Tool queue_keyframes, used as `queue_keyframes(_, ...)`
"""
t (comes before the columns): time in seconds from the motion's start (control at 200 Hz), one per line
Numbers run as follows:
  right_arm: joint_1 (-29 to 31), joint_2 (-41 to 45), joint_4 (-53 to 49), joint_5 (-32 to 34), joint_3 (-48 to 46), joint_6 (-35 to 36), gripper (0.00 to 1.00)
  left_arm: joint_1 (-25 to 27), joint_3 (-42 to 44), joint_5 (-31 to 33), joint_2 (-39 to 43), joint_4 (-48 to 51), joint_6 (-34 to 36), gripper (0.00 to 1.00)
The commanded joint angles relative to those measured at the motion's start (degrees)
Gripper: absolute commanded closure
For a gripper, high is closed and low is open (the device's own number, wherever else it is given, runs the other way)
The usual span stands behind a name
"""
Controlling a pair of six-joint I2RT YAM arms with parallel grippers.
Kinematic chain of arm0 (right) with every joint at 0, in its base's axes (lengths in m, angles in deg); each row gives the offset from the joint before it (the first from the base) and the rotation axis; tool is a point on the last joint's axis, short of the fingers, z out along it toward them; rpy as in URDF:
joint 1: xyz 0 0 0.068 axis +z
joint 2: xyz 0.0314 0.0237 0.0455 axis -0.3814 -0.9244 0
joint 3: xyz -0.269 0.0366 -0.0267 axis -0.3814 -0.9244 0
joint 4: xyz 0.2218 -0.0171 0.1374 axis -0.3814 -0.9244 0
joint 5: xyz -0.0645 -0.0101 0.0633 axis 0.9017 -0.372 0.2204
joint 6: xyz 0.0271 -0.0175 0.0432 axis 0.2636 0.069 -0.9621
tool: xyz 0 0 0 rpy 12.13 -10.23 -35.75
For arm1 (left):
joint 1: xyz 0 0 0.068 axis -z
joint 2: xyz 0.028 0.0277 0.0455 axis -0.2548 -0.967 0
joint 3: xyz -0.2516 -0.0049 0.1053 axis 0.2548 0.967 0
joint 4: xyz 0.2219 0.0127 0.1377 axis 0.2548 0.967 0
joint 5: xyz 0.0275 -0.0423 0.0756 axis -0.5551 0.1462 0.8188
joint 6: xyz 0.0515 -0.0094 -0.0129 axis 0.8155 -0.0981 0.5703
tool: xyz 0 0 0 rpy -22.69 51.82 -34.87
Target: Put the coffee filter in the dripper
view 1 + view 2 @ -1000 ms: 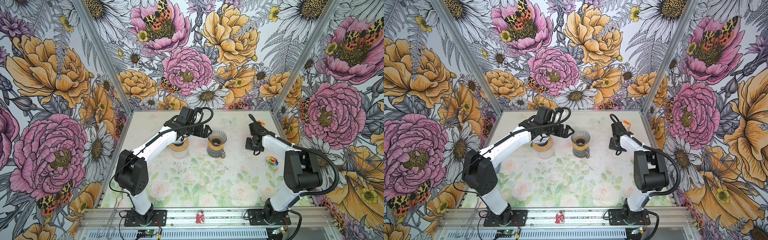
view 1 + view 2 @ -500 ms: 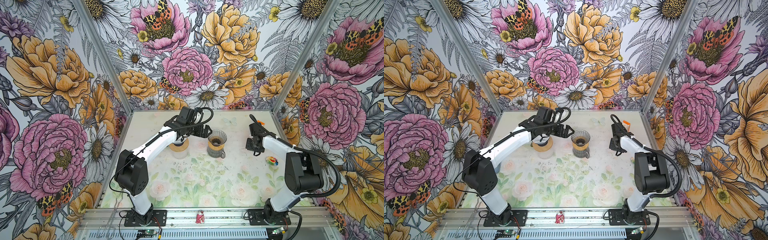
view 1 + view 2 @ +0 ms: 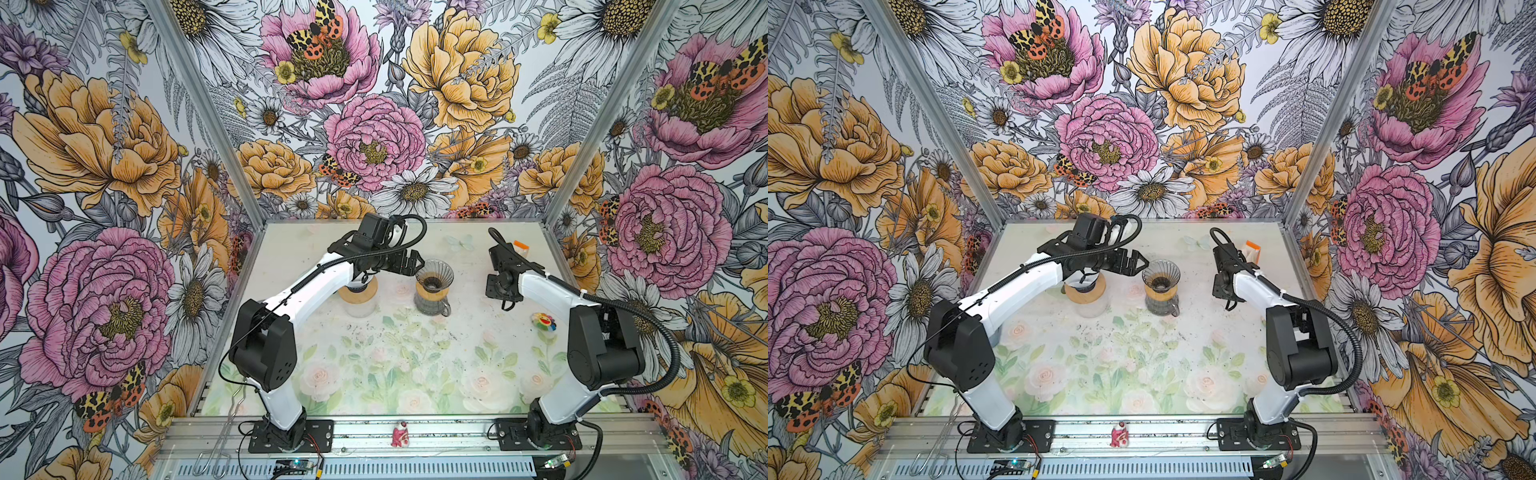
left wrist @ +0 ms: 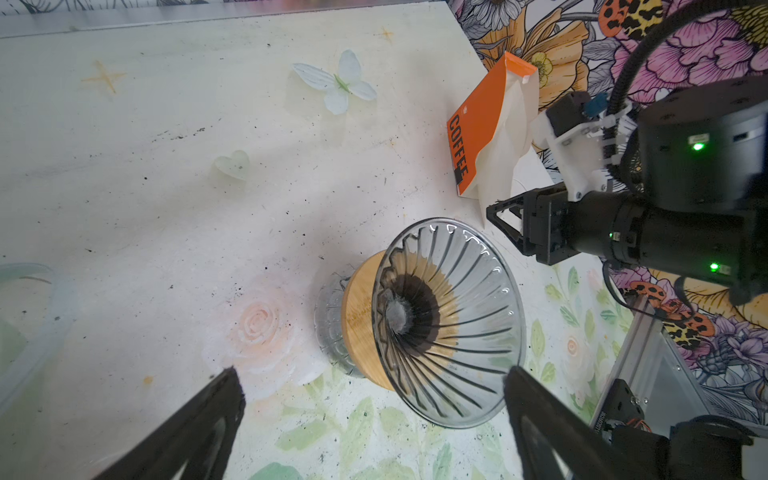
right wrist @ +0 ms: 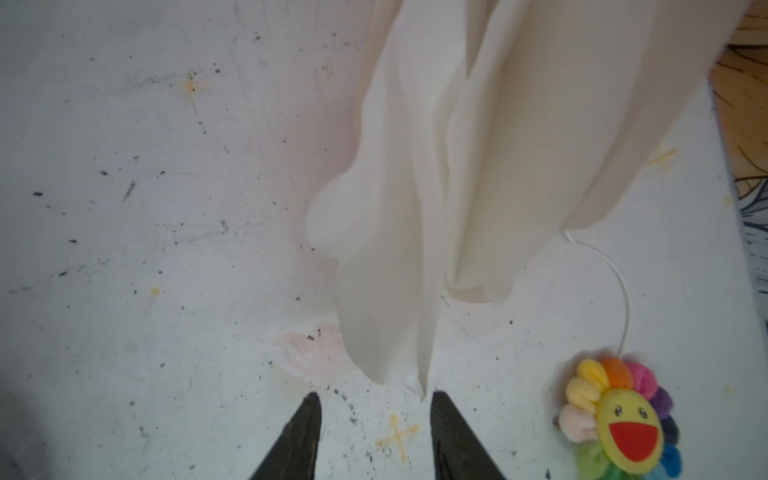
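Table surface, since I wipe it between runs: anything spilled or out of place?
Yes. Dark specks are scattered across the table near the dripper, like spilled grounds. White filters fan loosely out of the orange box at the back right.

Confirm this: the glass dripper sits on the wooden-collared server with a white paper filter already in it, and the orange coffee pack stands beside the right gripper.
Wrong on the filter: the left wrist view shows the dripper empty. The white filters hang out of the orange coffee pack instead. The rest holds: dripper on the wooden-collared server, pack beside the right gripper.
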Motion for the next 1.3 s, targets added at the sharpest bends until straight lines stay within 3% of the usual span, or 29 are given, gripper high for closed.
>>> queue_keyframes(0.0, -0.1, 0.6, -0.1, 4.4, 1.3, -0.3, 0.57, 0.5, 0.3, -1.0, 0.8, -1.8, -0.7, 0.01)
queue_keyframes(0.165, -0.1, -1.9, 0.1, 5.6, 2.7, 0.1, 0.58, 0.5, 0.5, -1.0, 0.9, -1.8, -0.7, 0.01)
queue_keyframes(0.47, -0.2, -4.0, 0.1, 7.2, 4.8, 0.5, 0.83, 0.4, 0.6, -0.7, 1.3, -1.8, -0.7, 0.01)
queue_keyframes(0.826, -0.6, -3.6, 0.1, 8.1, 4.6, 1.1, 1.0, 0.3, 0.4, -1.0, 1.2, -1.7, -0.5, 0.01)
queue_keyframes(1.296, -1.0, 3.7, -2.4, 3.0, 3.0, 1.8, 1.0, 0.3, -0.4, -1.6, 0.6, -1.7, -0.5, 0.01)
